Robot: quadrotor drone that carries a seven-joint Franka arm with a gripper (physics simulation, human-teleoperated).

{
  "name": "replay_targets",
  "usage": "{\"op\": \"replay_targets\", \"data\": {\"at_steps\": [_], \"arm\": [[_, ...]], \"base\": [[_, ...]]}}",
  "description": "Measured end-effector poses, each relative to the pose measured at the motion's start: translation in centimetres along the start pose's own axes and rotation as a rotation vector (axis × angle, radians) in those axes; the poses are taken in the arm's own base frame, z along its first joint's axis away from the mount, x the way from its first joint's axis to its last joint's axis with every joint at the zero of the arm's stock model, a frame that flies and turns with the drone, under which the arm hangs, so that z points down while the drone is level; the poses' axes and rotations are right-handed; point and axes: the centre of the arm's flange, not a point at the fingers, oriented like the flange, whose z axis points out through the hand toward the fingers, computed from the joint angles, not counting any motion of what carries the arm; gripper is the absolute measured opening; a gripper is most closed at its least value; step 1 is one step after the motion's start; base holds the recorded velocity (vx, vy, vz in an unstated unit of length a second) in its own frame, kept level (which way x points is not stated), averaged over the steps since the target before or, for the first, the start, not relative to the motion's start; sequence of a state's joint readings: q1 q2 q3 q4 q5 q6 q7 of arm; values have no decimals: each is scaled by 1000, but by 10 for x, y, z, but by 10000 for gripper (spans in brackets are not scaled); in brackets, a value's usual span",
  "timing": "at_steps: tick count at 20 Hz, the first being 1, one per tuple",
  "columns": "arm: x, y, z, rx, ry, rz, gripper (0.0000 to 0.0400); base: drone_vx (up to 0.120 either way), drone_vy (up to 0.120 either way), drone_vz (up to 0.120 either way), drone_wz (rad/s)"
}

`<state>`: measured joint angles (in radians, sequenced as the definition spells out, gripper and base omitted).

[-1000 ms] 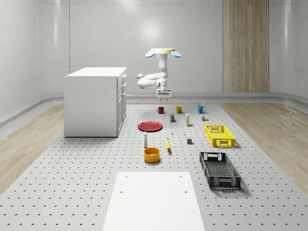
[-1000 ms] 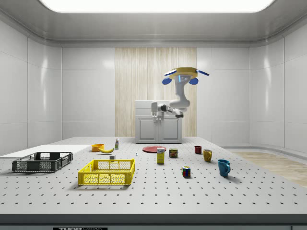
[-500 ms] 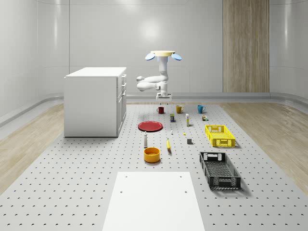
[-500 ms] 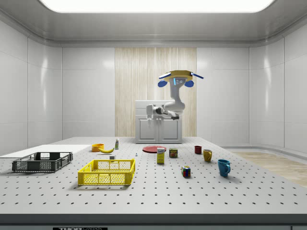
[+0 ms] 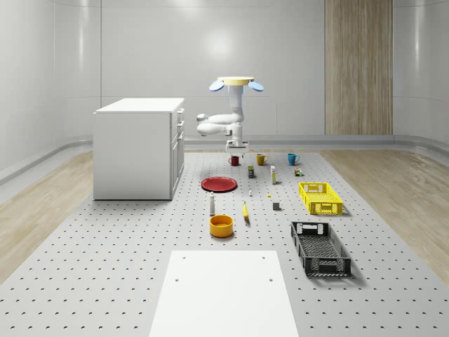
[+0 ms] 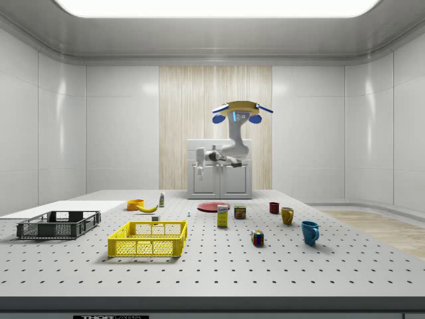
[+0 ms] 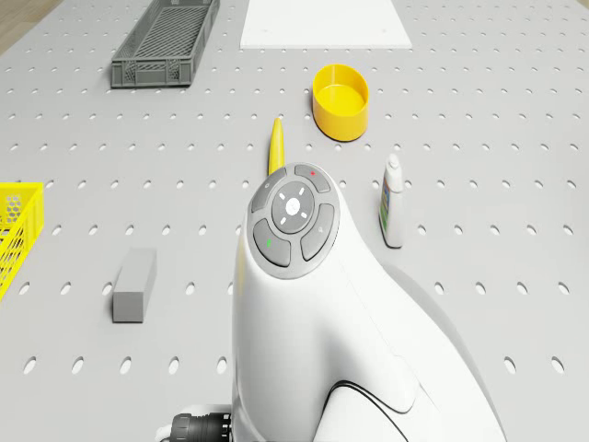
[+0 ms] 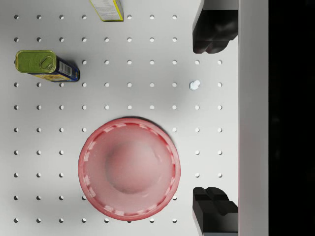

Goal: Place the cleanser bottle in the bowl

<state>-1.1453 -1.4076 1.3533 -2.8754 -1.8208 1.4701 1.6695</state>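
The drone (image 5: 236, 82) is hovering above the bench's (image 5: 126, 267) far end, its pincer (image 8: 214, 118) hanging open and empty over the red plate (image 8: 129, 168). The cleanser bottle (image 7: 393, 201) is standing upright near the yellow bowl (image 7: 340, 100), apart from it. The arm's wrist is hiding part of the banana (image 7: 275, 145).

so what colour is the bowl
Yellow-orange; the bowl shows best in the drone view.
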Motion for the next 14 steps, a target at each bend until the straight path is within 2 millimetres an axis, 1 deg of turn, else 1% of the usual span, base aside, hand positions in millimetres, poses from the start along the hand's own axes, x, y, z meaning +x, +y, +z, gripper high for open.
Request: {"op": "replay_targets", "data": {"at_steps": [8, 10, 13, 14], "arm": [[0, 0, 0, 0, 0, 0, 400], [0, 0, 0, 0, 0, 0, 400], [0, 0, 0, 0, 0, 0, 400], [0, 0, 0, 0, 0, 0, 400]], "base": [[120, 0, 0, 0], [120, -100, 0, 0], [120, 0, 0, 0], [120, 0, -120, 0]]}}
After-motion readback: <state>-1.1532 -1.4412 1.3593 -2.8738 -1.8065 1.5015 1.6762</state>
